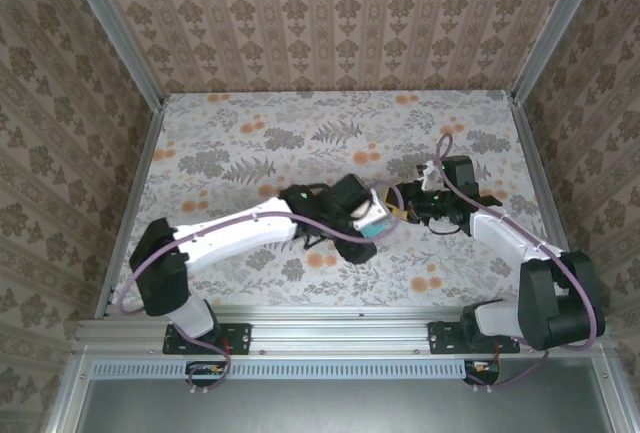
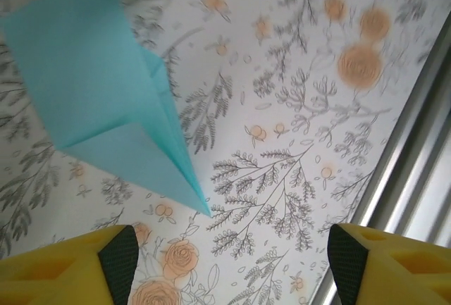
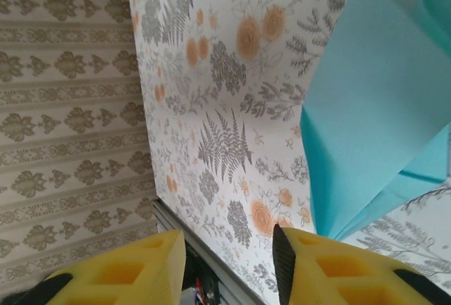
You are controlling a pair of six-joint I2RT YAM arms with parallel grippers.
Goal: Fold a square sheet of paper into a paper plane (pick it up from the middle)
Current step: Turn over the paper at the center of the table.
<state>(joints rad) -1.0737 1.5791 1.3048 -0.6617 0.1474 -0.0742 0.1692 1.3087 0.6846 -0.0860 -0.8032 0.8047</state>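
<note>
**A:** Paper first: where does the paper plane [image 2: 99, 86] sit?

**B:** Mid-table, between the 2 arms. It is a folded turquoise dart with 1 sharp tip aimed roughly toward the metal rail [image 2: 416, 143]. From the left wrist it lies just ahead of the fingers, on or just over the floral tabletop [image 2: 296, 143]; I cannot tell which.

**A:** Does the left gripper [image 2: 229, 263] hold it?

**B:** No. Its jaws stand wide, with bare tabletop between them and the dart clear of both pads. I judge that the wide stance leaves room to come in for a fresh hold or press along a fold.

**A:** And the right gripper [image 3: 225, 249]?

**B:** Narrower, yet its 2 fingers are apart and the floral pattern shows through the gap. 1 corner of the paper runs behind 1 finger, so any contact there is hidden.

**A:** Why are both tools crowded so close?

**B:** Thin paper springs open, so probably 1 side steadies a flap while the other creases. The wing standing up in the right wrist view suggests soft creases and an unfinished plane.
</note>
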